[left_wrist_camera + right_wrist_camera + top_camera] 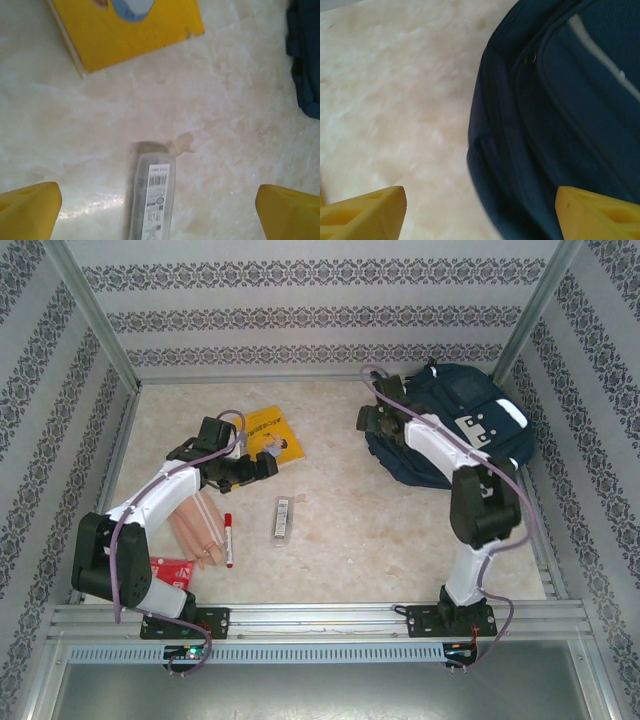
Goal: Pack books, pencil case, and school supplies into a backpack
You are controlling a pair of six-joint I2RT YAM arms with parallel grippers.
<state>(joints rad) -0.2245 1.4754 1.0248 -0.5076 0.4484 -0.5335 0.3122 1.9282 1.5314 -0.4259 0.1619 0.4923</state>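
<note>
Wide fingers on left gripper (263, 467), above pencil case (152, 200) at worktop (350, 550) middle; yellow book (275, 432) just beyond, toward far edge. Wide fingers on right gripper (368, 420) too, astride left rim of backpack (480, 415), far-right corner. Best to pinch rim fabric squarely, then lift to open mouth.
</note>
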